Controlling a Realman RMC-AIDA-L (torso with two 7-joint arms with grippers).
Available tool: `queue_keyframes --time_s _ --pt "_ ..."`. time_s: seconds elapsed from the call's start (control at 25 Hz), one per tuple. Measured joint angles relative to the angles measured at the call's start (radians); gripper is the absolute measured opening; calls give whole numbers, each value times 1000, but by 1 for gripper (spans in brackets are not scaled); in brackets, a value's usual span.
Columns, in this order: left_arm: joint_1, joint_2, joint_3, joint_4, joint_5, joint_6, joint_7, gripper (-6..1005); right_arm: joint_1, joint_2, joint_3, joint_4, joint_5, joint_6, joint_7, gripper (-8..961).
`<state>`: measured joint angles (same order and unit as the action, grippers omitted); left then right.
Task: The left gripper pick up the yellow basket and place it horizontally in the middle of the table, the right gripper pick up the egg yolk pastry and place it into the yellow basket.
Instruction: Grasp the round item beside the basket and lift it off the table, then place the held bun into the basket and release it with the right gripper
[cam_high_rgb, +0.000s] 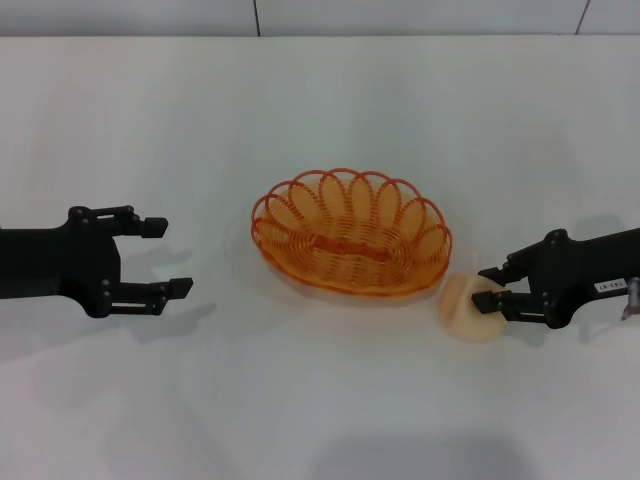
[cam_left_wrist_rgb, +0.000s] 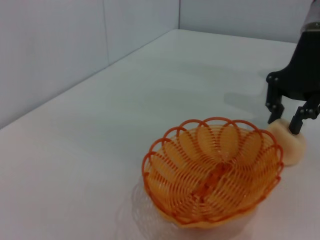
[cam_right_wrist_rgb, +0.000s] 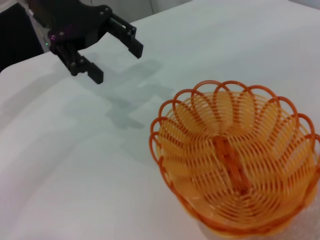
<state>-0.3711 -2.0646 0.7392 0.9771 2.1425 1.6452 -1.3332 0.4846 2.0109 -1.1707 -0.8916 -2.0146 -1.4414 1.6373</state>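
The yellow basket (cam_high_rgb: 350, 235) stands upright in the middle of the table (cam_high_rgb: 320, 100), long side across; it also shows in the left wrist view (cam_left_wrist_rgb: 212, 175) and the right wrist view (cam_right_wrist_rgb: 235, 160). It is empty. My left gripper (cam_high_rgb: 172, 258) is open and empty, well left of the basket, and shows in the right wrist view (cam_right_wrist_rgb: 117, 62). The egg yolk pastry (cam_high_rgb: 465, 315) sits low at the table by the basket's right end. My right gripper (cam_high_rgb: 482, 288) has its fingers closing on the pastry's top (cam_left_wrist_rgb: 292, 147), as the left wrist view (cam_left_wrist_rgb: 284, 124) shows.
A pale wall (cam_left_wrist_rgb: 60, 45) runs along the table's far edge. Bare white tabletop lies in front of and behind the basket.
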Motion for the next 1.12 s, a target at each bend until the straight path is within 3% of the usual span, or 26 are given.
queue_keyframes --time_s 0.24,0.44,0.64,0.88,1.12 --pt "1 -5 -1 0 -3 -9 5 801 2 1 -8 0 0 2 -7 189" --pt "3 -11 -2 0 -2 -28 6 799 2 2 -8 0 -1 -6 -10 94" --pt "13 -11 -1 0 -2 -26 12 800 -8 -5 25 -43 2 -66 -9 76" --pt "18 -13 4 -4 -3 -23 38 800 -8 -22 223 -150 1 -262 -3 55" --pt "18 -16 6 -22 -4 -29 73 800 31 -15 338 -203 84 -350 26 32"
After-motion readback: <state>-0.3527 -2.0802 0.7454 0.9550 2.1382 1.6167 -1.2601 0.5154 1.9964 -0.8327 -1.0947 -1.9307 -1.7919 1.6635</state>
